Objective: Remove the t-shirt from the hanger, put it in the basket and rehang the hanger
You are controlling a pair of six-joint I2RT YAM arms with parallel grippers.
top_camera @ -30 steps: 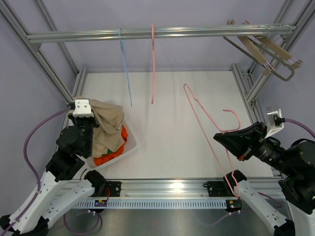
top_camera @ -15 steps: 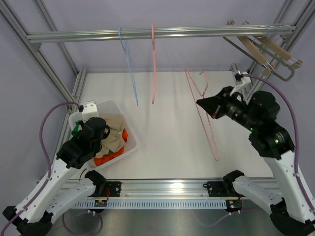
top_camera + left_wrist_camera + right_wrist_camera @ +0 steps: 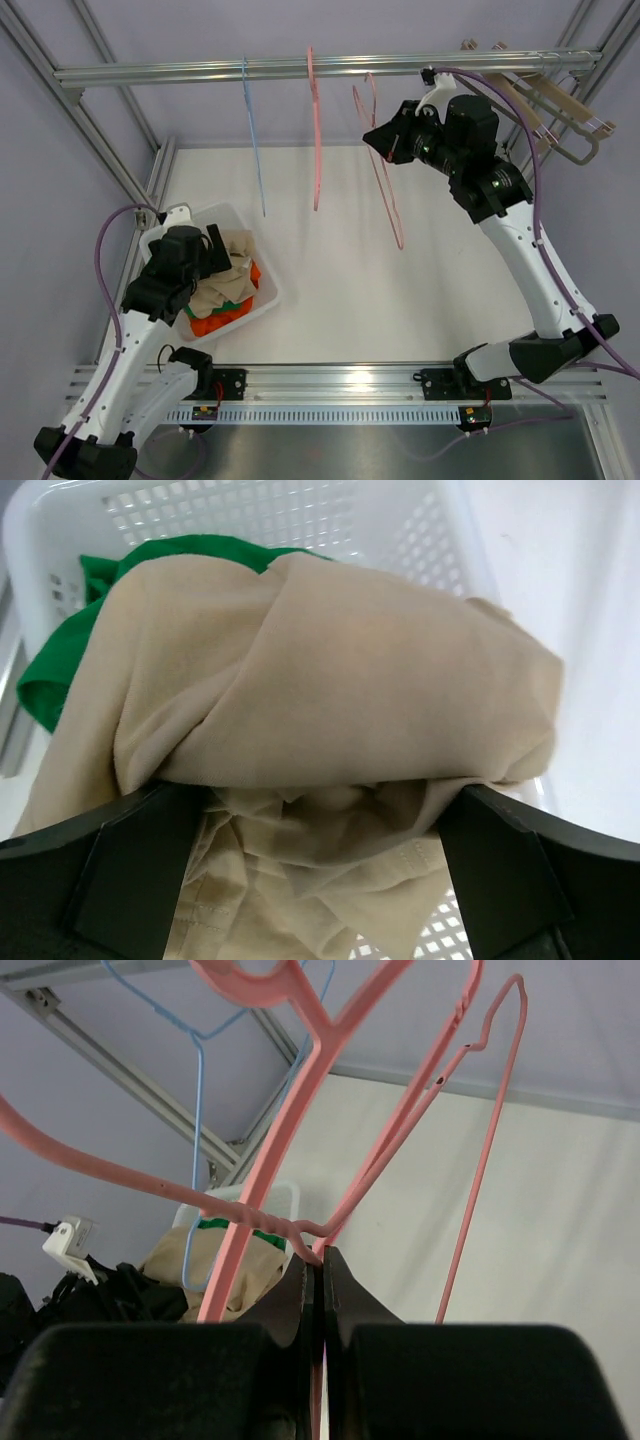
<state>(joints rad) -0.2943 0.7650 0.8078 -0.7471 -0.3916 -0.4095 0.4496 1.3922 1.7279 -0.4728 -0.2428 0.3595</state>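
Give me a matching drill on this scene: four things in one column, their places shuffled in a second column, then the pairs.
1 blue hanger
2 beige t-shirt
3 rightmost pink hanger
4 wooden hangers

A gripped by the right tool
B heaped in the white basket
C leftmost on the rail
D frame's far right corner

Pairs: 1-C, 2-B, 3-A, 4-D
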